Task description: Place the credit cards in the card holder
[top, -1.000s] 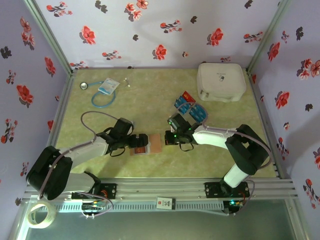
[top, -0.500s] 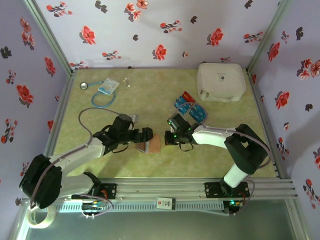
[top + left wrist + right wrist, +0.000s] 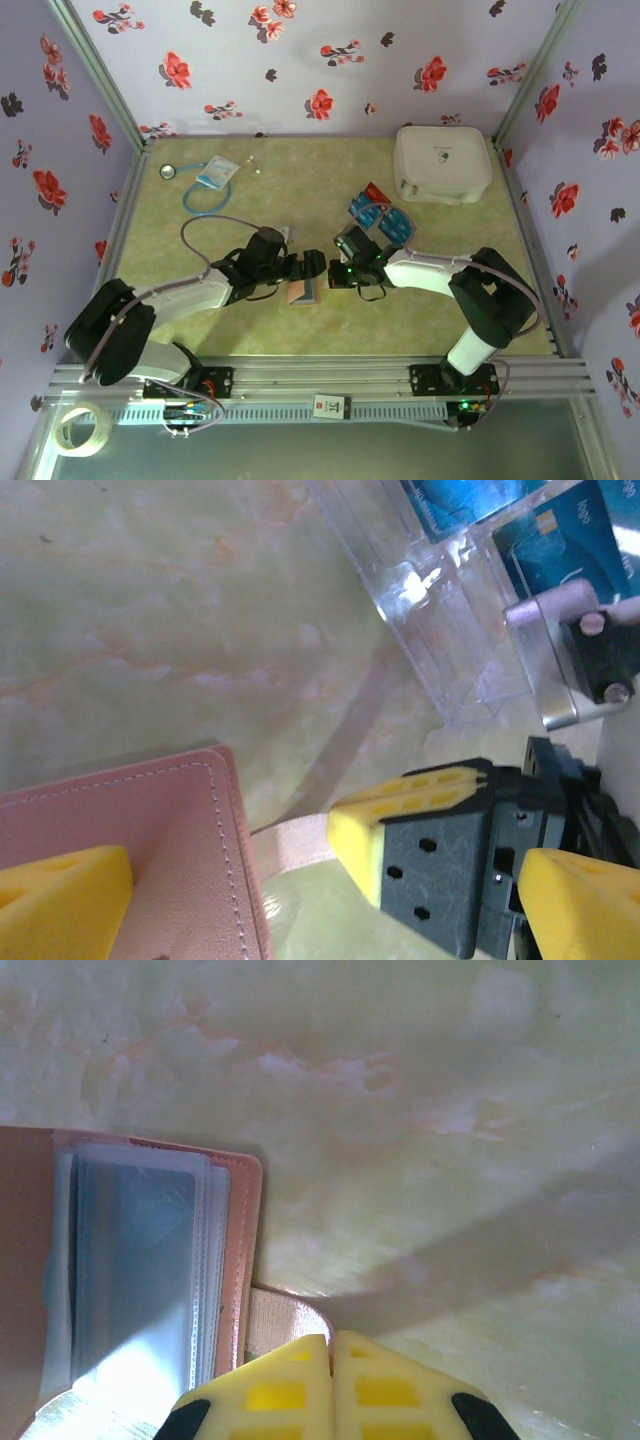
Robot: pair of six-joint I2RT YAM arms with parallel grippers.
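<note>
Card holder (image 3: 303,291) lies on the bench (image 3: 290,195) near the front, between the two arms. Left tool (image 3: 306,270) is above its back part, right tool (image 3: 333,274) just beside its right edge. On the left wrist view my left tool (image 3: 325,880) is spread wide and grips nothing; one yellow finger (image 3: 60,900) sits over the pink stitched cover (image 3: 140,820), the other is off to the far side. A tan strap (image 3: 300,840) runs from the cover to the right tool's yellow tip. On the right wrist view the card holder (image 3: 140,1250) lies open, clear sleeves up. The right tool (image 3: 331,1360) is pressed together with its tips at the end of the strap (image 3: 285,1320); I cannot tell whether the strap is caught between them. Credit cards (image 3: 380,212), red and blue, lie in a bunch further back on the right, apart from the card holder and near the white case (image 3: 443,163). A clear plastic tray (image 3: 440,630) stands beside them. A blue-white packet (image 3: 213,175) with its cord lies back left.
</note>
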